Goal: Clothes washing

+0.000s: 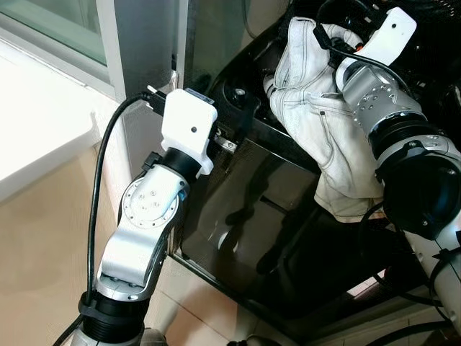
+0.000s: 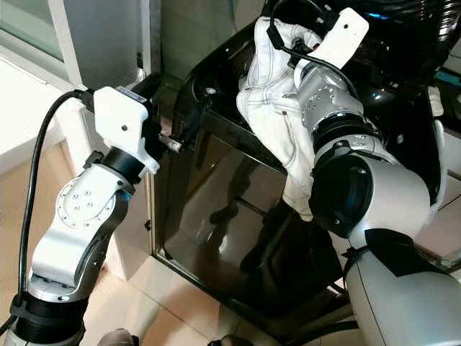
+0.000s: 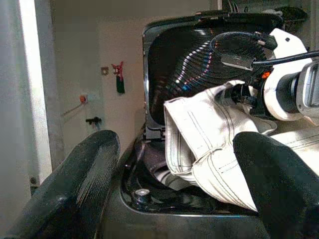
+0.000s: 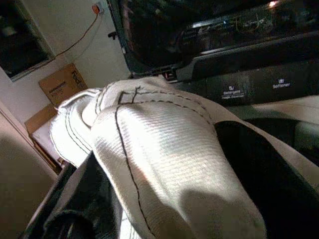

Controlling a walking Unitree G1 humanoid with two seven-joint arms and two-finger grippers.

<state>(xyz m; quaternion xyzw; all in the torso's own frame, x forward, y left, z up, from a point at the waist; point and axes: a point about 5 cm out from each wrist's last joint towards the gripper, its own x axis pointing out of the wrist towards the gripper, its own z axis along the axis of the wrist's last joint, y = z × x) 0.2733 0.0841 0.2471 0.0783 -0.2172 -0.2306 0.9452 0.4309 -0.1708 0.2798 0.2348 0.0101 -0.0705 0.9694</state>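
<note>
A pair of white trousers hangs over the front rim of a black top-loading washing machine, one end down its glossy front, the other bunched above the tub. My right gripper is shut on that bunched upper end; in the right wrist view the cloth fills the space between its black fingers. The lid stands raised behind the tub opening. My left gripper is open at the machine's front left corner, nothing between its fingers, a little left of the trousers.
A grey window pillar and a white ledge stand close on the left of the machine. My left arm's black cable loops beside it. Pale floor tiles lie below. A cardboard box sits by the far wall.
</note>
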